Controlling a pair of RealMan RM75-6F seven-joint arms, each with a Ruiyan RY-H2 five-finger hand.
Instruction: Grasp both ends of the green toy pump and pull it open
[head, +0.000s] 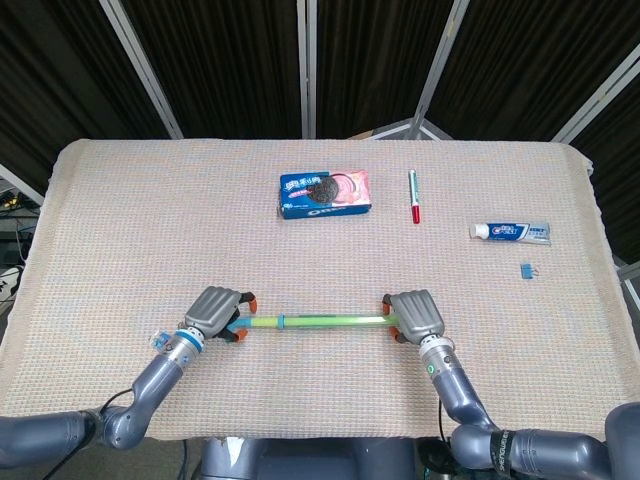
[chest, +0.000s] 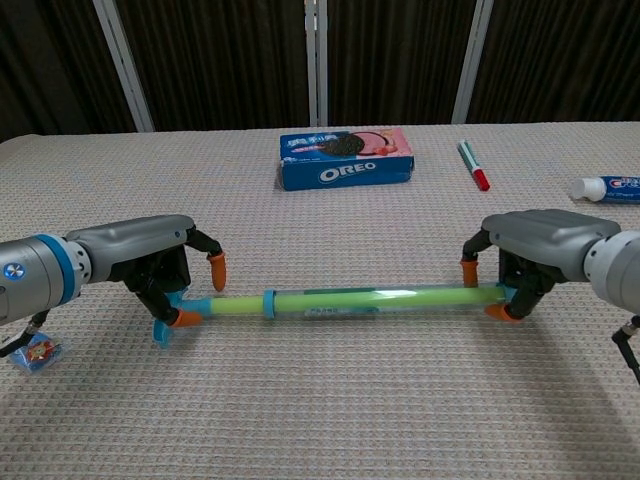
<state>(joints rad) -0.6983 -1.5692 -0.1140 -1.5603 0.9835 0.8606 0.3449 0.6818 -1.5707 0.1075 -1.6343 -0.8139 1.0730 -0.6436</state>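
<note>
The green toy pump (head: 318, 320) (chest: 350, 298) lies across the near part of the table, its blue T-handle (chest: 160, 330) at the left end. My left hand (head: 215, 310) (chest: 150, 262) covers that handle. Its orange-tipped fingers (chest: 186, 318) straddle the rod: the lower tip touches it and the upper tip stays a little above it. My right hand (head: 415, 312) (chest: 540, 240) grips the right end of the tube between its fingertips (chest: 497, 312).
An Oreo box (head: 325, 193) (chest: 345, 157), a red-capped marker (head: 413, 195) (chest: 473, 165) and a toothpaste tube (head: 510, 232) (chest: 605, 187) lie further back. A small blue clip (head: 527, 270) sits at the right. A small blue wrapped item (chest: 32, 350) lies by my left wrist.
</note>
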